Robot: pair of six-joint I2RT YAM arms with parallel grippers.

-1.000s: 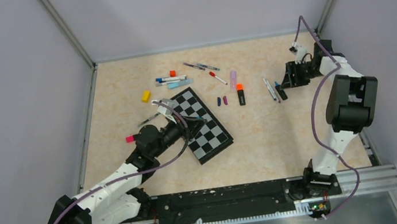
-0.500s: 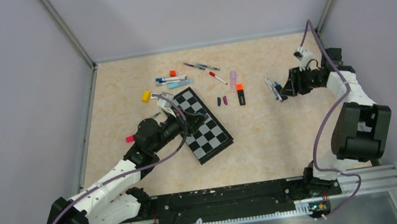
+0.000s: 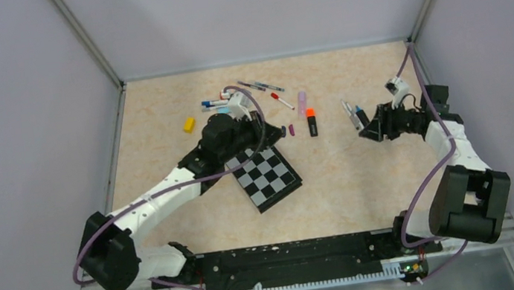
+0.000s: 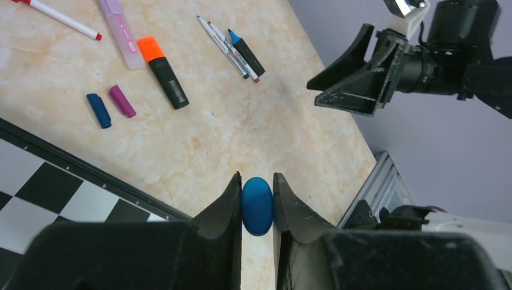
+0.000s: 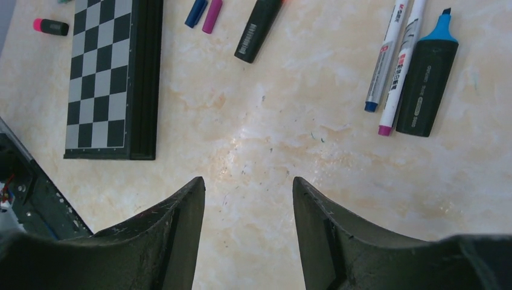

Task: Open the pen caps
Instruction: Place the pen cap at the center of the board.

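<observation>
Pen caps (image 4: 122,101): we count two loose at ten o'clock of our left gripper (image 4: 258,181), which pinches a blue cap (image 4: 258,208); right gripper (image 5: 247,184) gapes empty (orange highlighter (image 4: 162,71) looks capped).

Bare counter (image 3: 347,170) is lying open between the chessboard (image 3: 269,177) and the right tool (image 3: 365,125); pens (image 5: 386,57) are crowding the tool's fingertips.

Soft, even light from overhead washes my pale desk (image 3: 363,176), leaving only short, faint shadows. A mild glare patch shines mid-desk in the right wrist view, where my right pincer (image 5: 247,184) looms dark, slightly blurred.
</observation>
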